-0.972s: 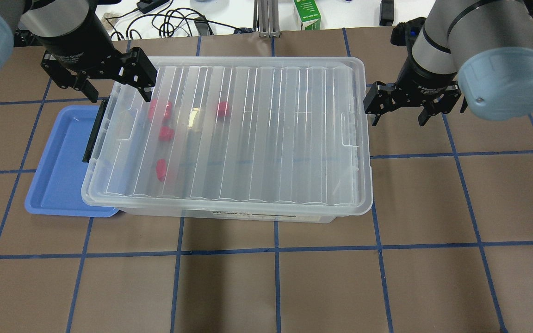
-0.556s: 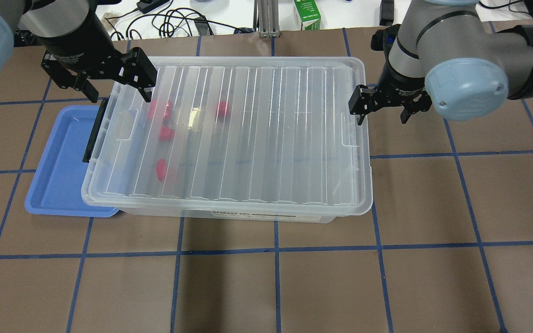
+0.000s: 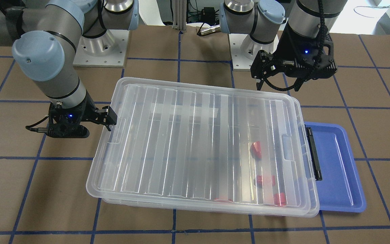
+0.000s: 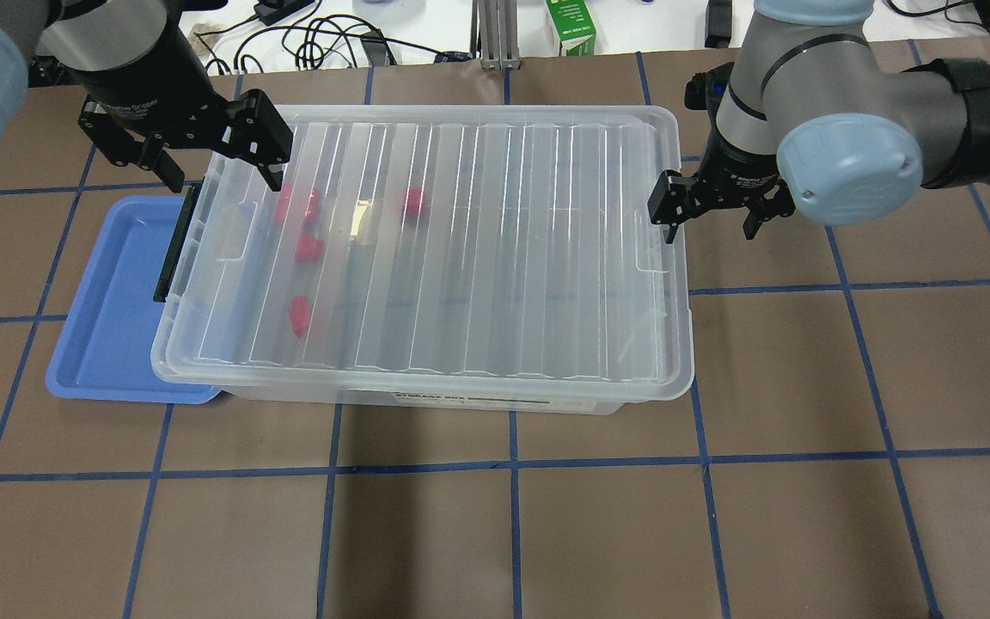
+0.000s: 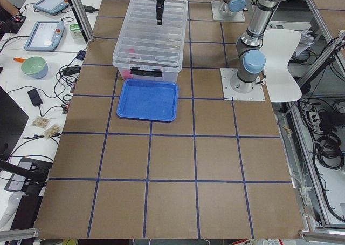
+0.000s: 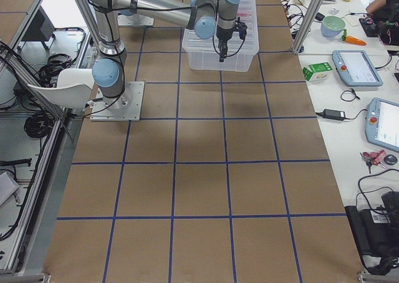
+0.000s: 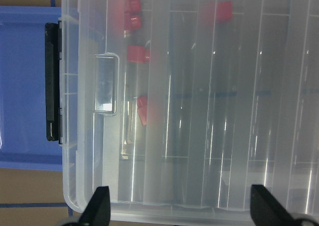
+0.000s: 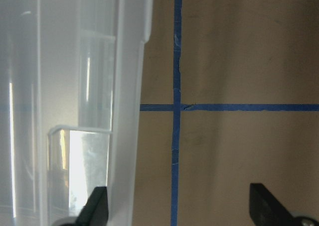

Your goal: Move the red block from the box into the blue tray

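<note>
Clear box (image 4: 504,258): long axis left-right, latch (image 4: 170,249) toward blue tray (image 4: 108,318); left hand (image 4: 224,182), right hand (image 4: 711,234) spread.

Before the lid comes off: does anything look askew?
Yes: the lid sits slightly skewed on the box, its rim out of line with the box's near the black latch, and that end overhangs the blue tray.

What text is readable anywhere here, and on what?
"Adaptive Gripper": faint white print on the black left gripper and right gripper.
Too blurred: the dark label strip on the front wall of the clear plastic box.
Too small: print on the green carton.
</note>
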Action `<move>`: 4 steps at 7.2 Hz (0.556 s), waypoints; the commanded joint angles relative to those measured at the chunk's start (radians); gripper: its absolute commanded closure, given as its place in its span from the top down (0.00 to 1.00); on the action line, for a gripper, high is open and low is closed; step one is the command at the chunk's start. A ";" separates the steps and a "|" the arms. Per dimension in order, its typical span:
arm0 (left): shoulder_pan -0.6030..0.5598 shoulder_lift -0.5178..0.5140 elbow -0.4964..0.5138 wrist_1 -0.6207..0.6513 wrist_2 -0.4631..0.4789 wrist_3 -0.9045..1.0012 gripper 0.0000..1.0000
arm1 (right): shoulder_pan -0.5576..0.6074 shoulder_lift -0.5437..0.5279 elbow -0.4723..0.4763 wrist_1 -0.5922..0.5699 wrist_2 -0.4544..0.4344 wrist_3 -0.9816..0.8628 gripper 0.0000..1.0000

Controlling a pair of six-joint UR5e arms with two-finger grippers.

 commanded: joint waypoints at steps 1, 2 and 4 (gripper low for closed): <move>0.000 0.000 -0.003 0.000 0.000 0.000 1.00 | -0.004 0.002 0.000 -0.005 -0.052 -0.050 1.00; 0.000 0.000 -0.003 0.000 0.000 0.000 1.00 | -0.006 0.002 0.000 -0.007 -0.054 -0.053 1.00; 0.000 0.000 -0.004 0.000 -0.002 0.000 1.00 | -0.031 0.001 -0.008 -0.004 -0.054 -0.055 1.00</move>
